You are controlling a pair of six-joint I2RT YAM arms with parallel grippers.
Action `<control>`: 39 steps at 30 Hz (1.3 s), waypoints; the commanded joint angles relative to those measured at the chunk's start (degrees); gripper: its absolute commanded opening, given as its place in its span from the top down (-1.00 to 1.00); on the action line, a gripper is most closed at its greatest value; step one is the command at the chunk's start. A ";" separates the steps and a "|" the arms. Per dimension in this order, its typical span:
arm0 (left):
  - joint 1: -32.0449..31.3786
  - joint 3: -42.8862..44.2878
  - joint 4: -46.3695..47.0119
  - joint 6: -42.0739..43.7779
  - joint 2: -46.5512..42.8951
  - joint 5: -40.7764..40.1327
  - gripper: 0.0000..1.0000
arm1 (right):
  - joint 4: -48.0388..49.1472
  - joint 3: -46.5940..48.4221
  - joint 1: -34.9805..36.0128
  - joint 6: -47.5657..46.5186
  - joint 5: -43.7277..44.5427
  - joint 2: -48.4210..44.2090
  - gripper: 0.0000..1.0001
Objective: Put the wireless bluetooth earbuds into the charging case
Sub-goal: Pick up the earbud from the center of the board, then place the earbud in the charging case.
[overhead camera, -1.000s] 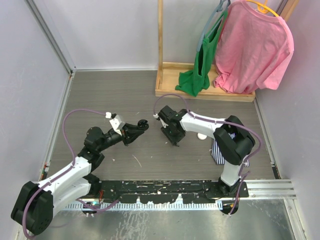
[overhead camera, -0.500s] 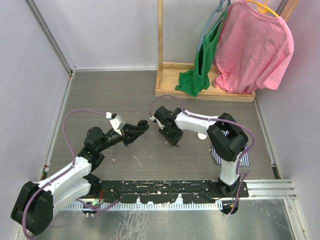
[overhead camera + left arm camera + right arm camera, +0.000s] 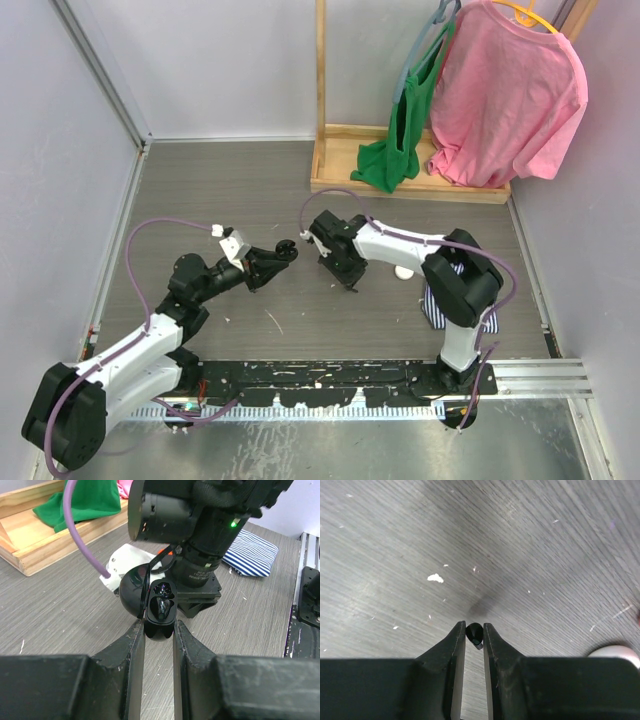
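Observation:
My left gripper (image 3: pixel 159 627) is shut on a black round charging case (image 3: pixel 160 611), lid swung open to the left; one black earbud (image 3: pixel 162 605) lies in its well. From above, that case (image 3: pixel 287 248) hangs above the table at the left gripper's tip (image 3: pixel 280 255). My right gripper (image 3: pixel 474 630) is shut on a second black earbud (image 3: pixel 474 633), pinched between its fingertips just above the grey wood-grain table (image 3: pixel 395 555). In the overhead view the right gripper (image 3: pixel 345 284) points down, a short way right of the case.
A white round object (image 3: pixel 403 271) and a blue-striped cloth (image 3: pixel 437 305) lie by the right arm. A wooden rack base (image 3: pixel 405 185) with green and pink garments stands at the back. White crumbs (image 3: pixel 435 578) dot the table.
The right gripper's jaws have closed on the black earbud, and its wrist shifted slightly left. The left arm with the case has not moved.

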 commanded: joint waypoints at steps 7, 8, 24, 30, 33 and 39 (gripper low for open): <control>-0.25 0.42 2.91 0.43 -1.94 0.19 0.99 | 7.35 -2.04 0.32 1.99 -0.26 -16.49 0.74; -0.24 0.40 3.03 0.34 -2.02 0.30 1.00 | 8.49 -2.55 0.32 2.17 -0.28 -17.95 0.74; -0.35 -0.12 6.06 -1.42 -2.58 2.45 1.00 | 45.04 -22.28 0.45 8.21 -7.92 -42.54 0.75; -0.33 -0.30 6.28 -1.37 -3.19 3.21 0.99 | 54.75 -26.37 0.56 9.53 -13.92 -46.34 0.75; -0.33 -0.30 6.48 -1.35 -3.18 3.56 1.00 | 59.79 -28.39 0.62 10.41 -16.16 -47.78 0.75; -0.32 -0.30 7.48 -1.79 -2.56 4.50 1.00 | 70.62 -31.47 0.57 12.39 -21.82 -48.21 0.74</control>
